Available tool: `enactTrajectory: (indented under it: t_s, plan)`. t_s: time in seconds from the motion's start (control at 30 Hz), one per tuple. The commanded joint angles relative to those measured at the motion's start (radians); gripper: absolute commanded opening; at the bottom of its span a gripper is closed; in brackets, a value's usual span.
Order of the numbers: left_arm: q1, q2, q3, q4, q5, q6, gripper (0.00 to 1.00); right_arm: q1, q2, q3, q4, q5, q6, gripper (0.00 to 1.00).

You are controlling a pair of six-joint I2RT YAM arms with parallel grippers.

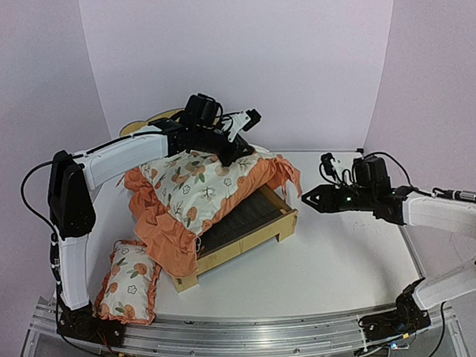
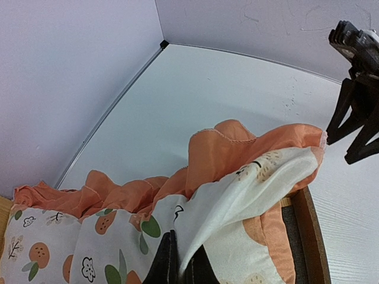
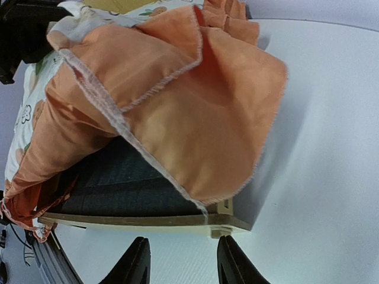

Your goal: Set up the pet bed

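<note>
The plywood pet bed (image 1: 260,231) lies at the table's middle, its dark grey-blue base (image 1: 244,218) partly bare. The orange-ruffled fruit-print mattress cushion (image 1: 195,192) lies crooked over its far left part, hiding most of the headboard (image 1: 150,121). My left gripper (image 1: 235,153) is shut on the cushion's top fabric (image 2: 237,195) and holds that corner lifted. My right gripper (image 1: 308,197) is open and empty, just right of the bed's corner (image 3: 228,222), with the ruffle (image 3: 195,118) hanging over the frame. The small matching pillow (image 1: 128,280) lies at the near left.
The table's near edge has a metal rail (image 1: 253,332). Pale walls close in the back and both sides. The right arm's cable (image 1: 452,193) runs along the right side.
</note>
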Motion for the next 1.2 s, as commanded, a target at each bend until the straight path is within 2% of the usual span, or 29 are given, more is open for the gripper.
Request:
enactTrajectory:
  t_s: [0.0,0.2,0.33,0.57,0.9,1.07,1.17]
  plan:
    - [0.015,-0.034,0.034,0.047,-0.013,-0.015,0.0,0.045,0.101,0.041,0.196,-0.041,0.069,0.39]
    - [0.015,-0.033,0.037,0.046,-0.013,-0.019,0.0,0.058,0.27,0.164,0.273,0.008,0.139,0.3]
    - [0.014,-0.033,0.037,0.044,-0.011,-0.022,0.0,0.065,0.319,0.2,0.288,0.02,0.133,0.29]
    - [0.015,-0.031,0.037,0.046,-0.008,-0.019,0.0,0.069,0.36,0.213,0.289,0.03,0.128,0.28]
    - [0.015,-0.035,0.033,0.048,-0.01,-0.016,0.0,0.081,0.36,0.203,0.271,0.025,0.129,0.13]
    - [0.015,-0.034,0.031,0.05,-0.011,-0.013,0.0,0.082,0.348,0.199,0.254,0.031,0.109,0.0]
    - [0.014,-0.034,0.031,0.05,-0.011,-0.011,0.0,0.083,0.331,0.211,0.221,0.027,0.089,0.0]
